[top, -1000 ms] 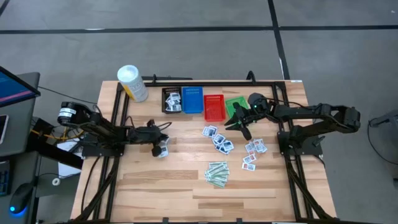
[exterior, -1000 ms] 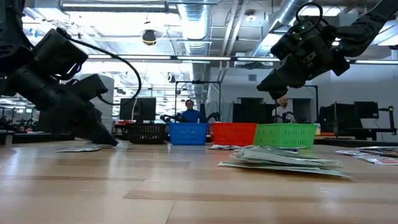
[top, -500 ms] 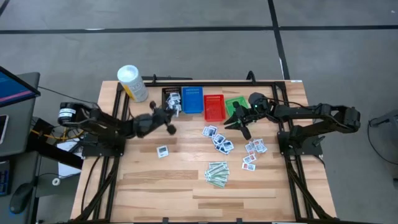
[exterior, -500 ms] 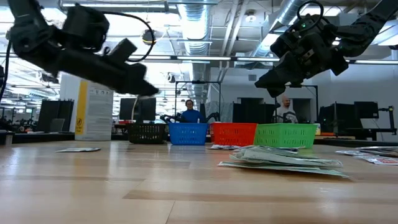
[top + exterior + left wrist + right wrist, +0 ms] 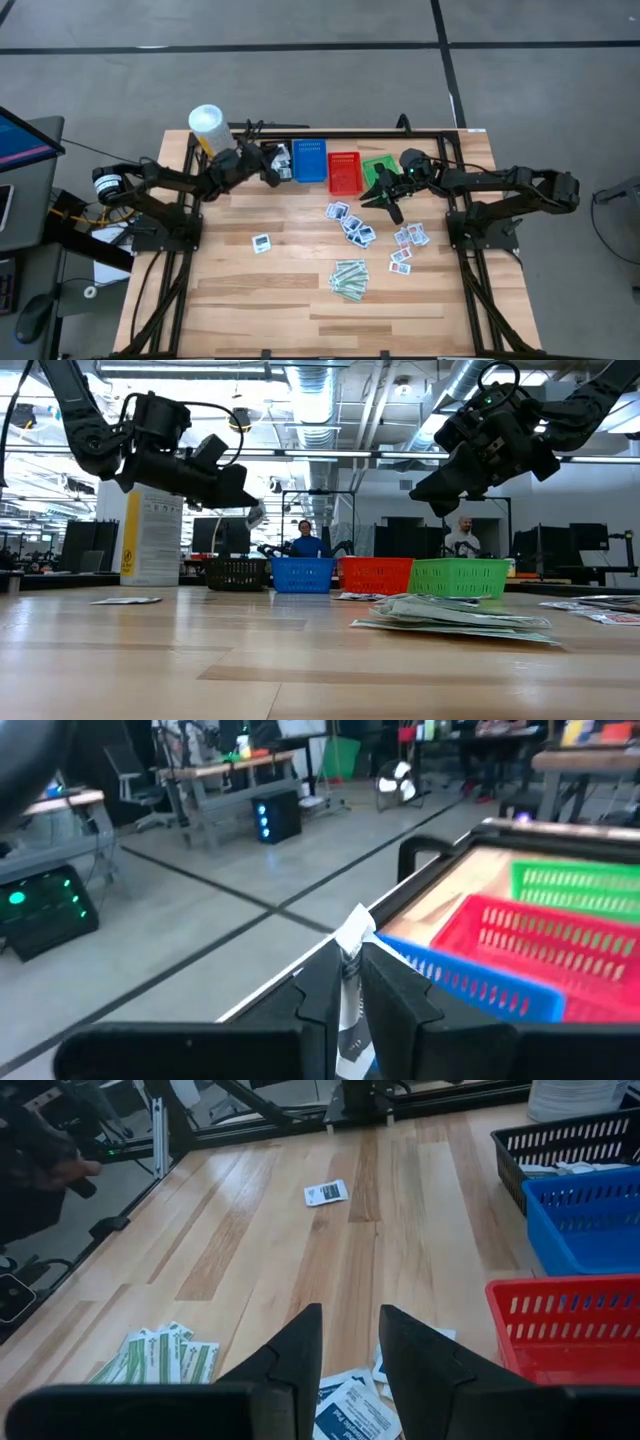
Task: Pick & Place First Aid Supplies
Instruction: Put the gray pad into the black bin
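Note:
First aid supplies lie on the wooden table: a lone white packet (image 5: pixel 261 242), a cluster of packets (image 5: pixel 351 224), more packets (image 5: pixel 407 240) at the right, and pale-green strips (image 5: pixel 350 279). My left gripper (image 5: pixel 272 170) is above the black basket (image 5: pixel 275 160), which has packets in it, and is shut on a white packet (image 5: pixel 352 935). My right gripper (image 5: pixel 385 200) hovers open beside the green basket (image 5: pixel 378 168), above the cluster, with nothing between its fingers (image 5: pixel 300 1342). My left gripper pinches the white packet between its two fingers, and the packet's upper corner (image 5: pixel 357 923) sticks out past the fingertips. The fingers reach nearly level from the table's left. The packet stands on edge, lifted clear of the table, above the black basket's near edge.
The blue basket (image 5: pixel 309 160) and the red basket (image 5: pixel 345 172) stand in a row with the black and green ones along the far edge. A tall white tub (image 5: pixel 212 132) stands at the far left. A bare stretch of wood (image 5: pixel 250 300) lies at the near left.
My left gripper has risen from the table near the lone packet, tipped up to nearly level and swung toward the far edge, ending above the black basket with a white packet between its fingers. The lone packet stays on the table. My right arm has kept still.

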